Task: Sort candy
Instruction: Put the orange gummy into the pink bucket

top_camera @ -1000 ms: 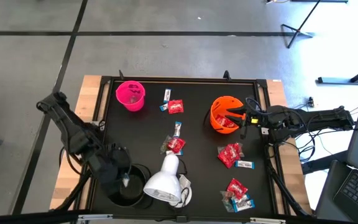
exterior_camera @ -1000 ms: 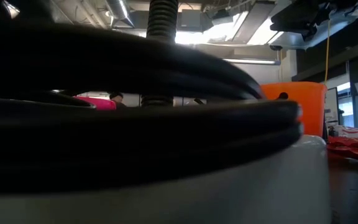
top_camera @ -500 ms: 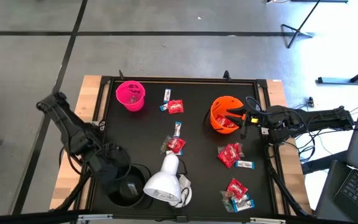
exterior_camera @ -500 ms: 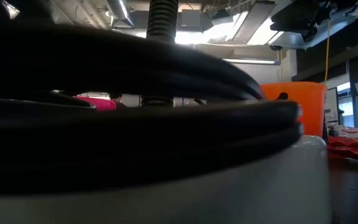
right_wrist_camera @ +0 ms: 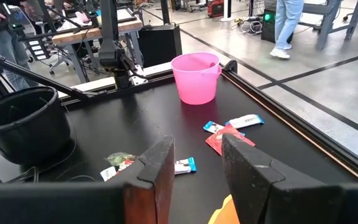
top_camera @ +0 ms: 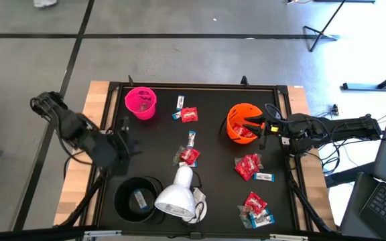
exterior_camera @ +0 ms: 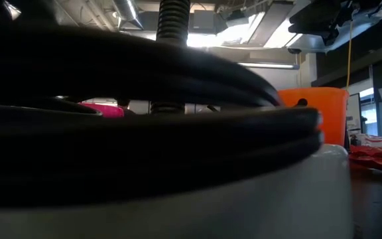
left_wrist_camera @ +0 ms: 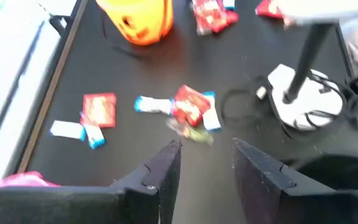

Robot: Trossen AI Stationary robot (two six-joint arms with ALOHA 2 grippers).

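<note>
We count three cups on the worktop [top_camera: 153,144]: pink cup [top_camera: 141,102], orange cup [top_camera: 241,123], black cup [top_camera: 137,199]. One white lamp head [top_camera: 177,195]. Two arms. Candy [top_camera: 189,156] sits in four loose clusters on the worktop.

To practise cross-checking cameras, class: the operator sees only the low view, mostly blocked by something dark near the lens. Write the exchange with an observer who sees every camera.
Operator: Is anything in the black cup?
Observer: One white-and-blue wrapped candy lies inside the black cup.
Operator: Where is the left claw?
Observer: The left claw hangs open and empty over the table, beside that cup.
Operator: And the right claw?
Observer: The right claw is at the orange cup's rim, open.
</note>
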